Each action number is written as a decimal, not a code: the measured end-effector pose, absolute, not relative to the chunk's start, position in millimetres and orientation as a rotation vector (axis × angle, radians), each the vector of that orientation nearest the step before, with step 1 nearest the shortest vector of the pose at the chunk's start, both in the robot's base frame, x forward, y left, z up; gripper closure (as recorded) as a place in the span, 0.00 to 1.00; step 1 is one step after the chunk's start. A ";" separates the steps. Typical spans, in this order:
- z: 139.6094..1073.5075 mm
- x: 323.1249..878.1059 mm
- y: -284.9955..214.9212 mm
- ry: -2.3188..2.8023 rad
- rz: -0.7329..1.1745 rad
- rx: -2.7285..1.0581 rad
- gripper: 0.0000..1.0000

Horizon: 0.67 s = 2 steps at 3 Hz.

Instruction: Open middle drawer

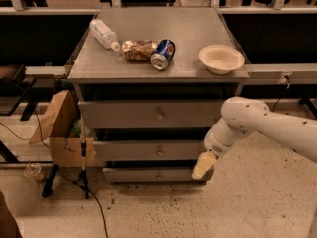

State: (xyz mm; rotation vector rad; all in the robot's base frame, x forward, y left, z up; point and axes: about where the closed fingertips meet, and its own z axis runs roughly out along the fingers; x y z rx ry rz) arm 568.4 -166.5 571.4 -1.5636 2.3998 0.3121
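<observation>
The middle drawer [129, 150] is a long grey front with a small round knob [159, 152] at its centre. It sits flush in the cabinet between a wider drawer [124, 114] above and a narrower one [138, 174] below. My gripper [203, 165], pale yellow at its tip, hangs from the white arm [247, 120] at the right end of the drawer fronts. It overlaps the lower right corner of the middle drawer and is well to the right of the knob.
On the cabinet top [193, 29] lie a plastic bottle [103, 33], a crumpled snack bag [138, 49], a blue can [163, 54] and a beige bowl [221, 58]. A brown cardboard box [54, 123] and a thin black stand [81, 152] are at the cabinet's left.
</observation>
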 end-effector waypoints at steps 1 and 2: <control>553.7 562.0 -163.3 2.419 0.348 -1.572 0.00; 558.7 562.5 -163.0 2.413 0.340 -1.573 0.00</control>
